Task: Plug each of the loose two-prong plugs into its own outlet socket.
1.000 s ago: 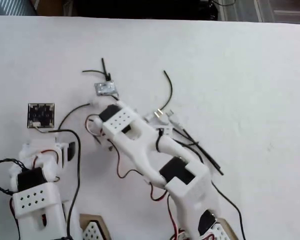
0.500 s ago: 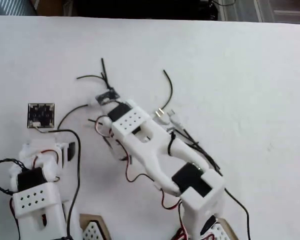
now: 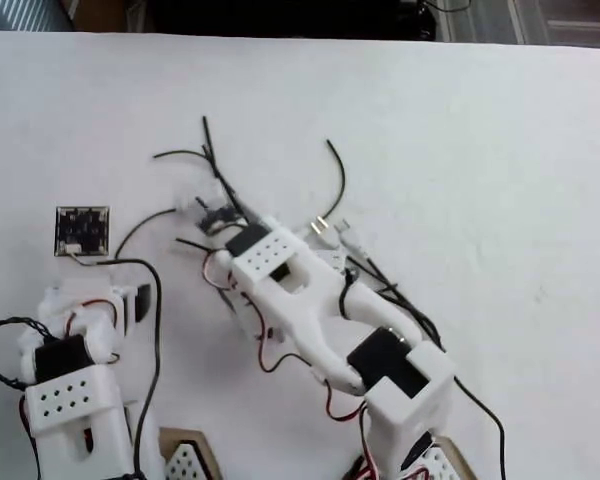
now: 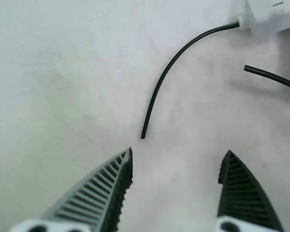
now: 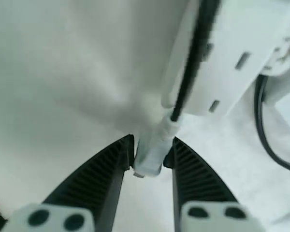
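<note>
High view, contents by size.

- White table [image 3: 480, 150]: bears every item below.
- Right arm [image 3: 300, 290]: white with red leads. It lies diagonally from the near edge toward the table's middle, its tip in a tangle of black wires [image 3: 210, 160].
- Left arm [image 3: 70, 390]: white, folded at the near left corner.
- Dark square board [image 3: 82, 230]: mounted on the left arm above its gripper, apart from the wire tangle.
- Outlet socket [image 5: 232, 53]: white block with narrow slots, seen in the right wrist view close beyond the right gripper [image 5: 152, 140]. A black cord [image 5: 193, 58] runs across its face.
- Right gripper: ribbed dark fingers pinch a plug [image 5: 150, 157] by its white body from both sides. The cord leaves the plug's far end. Whether its prongs sit in a slot cannot be told.
- Left gripper [image 4: 179, 152]: fingers spread wide over bare table.
- Loose plug [image 3: 335, 235]: white body with two metal prongs, lying on the table just beside the right arm's forward link, in no socket.
- Curved wire [image 4: 169, 72]: black. Its free end lies near the left gripper's tips and its other end enters a white piece [image 4: 268, 12].
</note>
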Available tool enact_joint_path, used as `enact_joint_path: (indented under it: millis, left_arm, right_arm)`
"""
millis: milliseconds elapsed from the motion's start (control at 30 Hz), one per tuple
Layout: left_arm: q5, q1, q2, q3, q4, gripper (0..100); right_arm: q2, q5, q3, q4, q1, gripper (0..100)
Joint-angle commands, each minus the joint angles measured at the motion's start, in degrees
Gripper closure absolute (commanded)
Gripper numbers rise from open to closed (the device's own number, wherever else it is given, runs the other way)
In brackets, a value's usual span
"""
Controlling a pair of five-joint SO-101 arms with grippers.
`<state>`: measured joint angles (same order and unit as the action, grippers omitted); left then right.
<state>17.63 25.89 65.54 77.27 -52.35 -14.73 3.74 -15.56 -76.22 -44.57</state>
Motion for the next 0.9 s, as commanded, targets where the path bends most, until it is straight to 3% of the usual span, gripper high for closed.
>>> enact_joint_path:
  millis: [0, 400, 533, 633, 867]
  left_arm:
    - [-0.4, 0.4, 1.1, -0.3, 1.3, 72]
    - [-0.4, 0.4, 1.1, -0.3, 1.3, 72]
    - [-0.4, 0.4, 1.1, -0.3, 1.3, 72]
    - [-0.4, 0.4, 1.1, -0.3, 1.3, 72]
    - [-0.4, 0.4, 1.1, -0.3, 1.3, 72]
  right_arm:
    - [2.4, 3.5, 2.7, 0.3, 0.5, 89.7]
    - [2.4, 8.5, 4.3, 0.5, 0.6, 89.7]
    - [2.2, 8.4, 4.0, 2.4, 1.9, 91.0]
    - [2.3, 8.0, 4.1, 2.4, 3.7, 98.0]
    - [2.3, 5.4, 3.8, 0.0, 4.3, 98.1]
